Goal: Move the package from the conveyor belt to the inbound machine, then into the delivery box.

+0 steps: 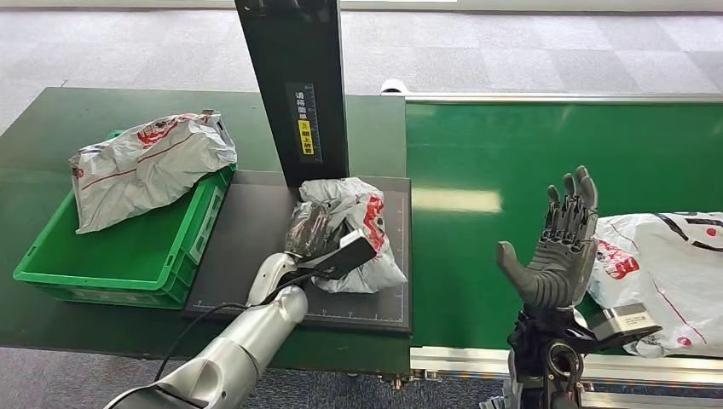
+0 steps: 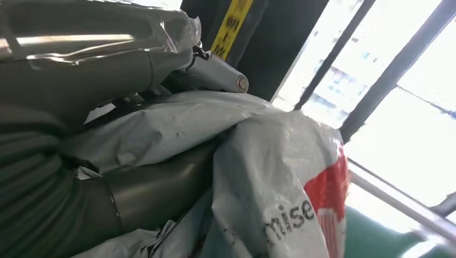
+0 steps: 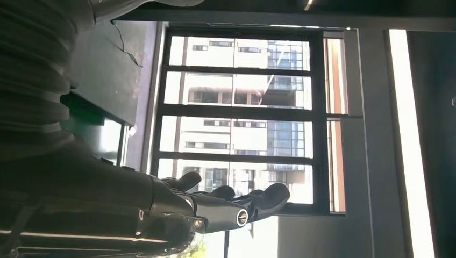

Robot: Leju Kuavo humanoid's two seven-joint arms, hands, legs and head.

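You are looking at the crumpled white plastic package with red print [image 1: 354, 234] lying on the dark flat platform of the inbound machine [image 1: 247, 247], just in front of its black upright post [image 1: 294, 85]. Your left hand [image 1: 311, 239] is reaching onto it from the near side, and the left wrist view is showing thumb and fingers wrapped around folds of the bag, so it seems to be gripping the film, though how firmly is hard to tell. Your right hand [image 1: 558, 247] is standing upright over the green conveyor belt [image 1: 511, 162] with fingers spread and holding nothing, just beside another white mailer bag [image 1: 673, 273]. The green plastic delivery box [image 1: 111, 256] is sitting to the left of the platform, touching its edge, with a white bag [image 1: 149, 166] already leaning in it. So the left hand is the nearer one, and the coming move is running leftward across the platform edge
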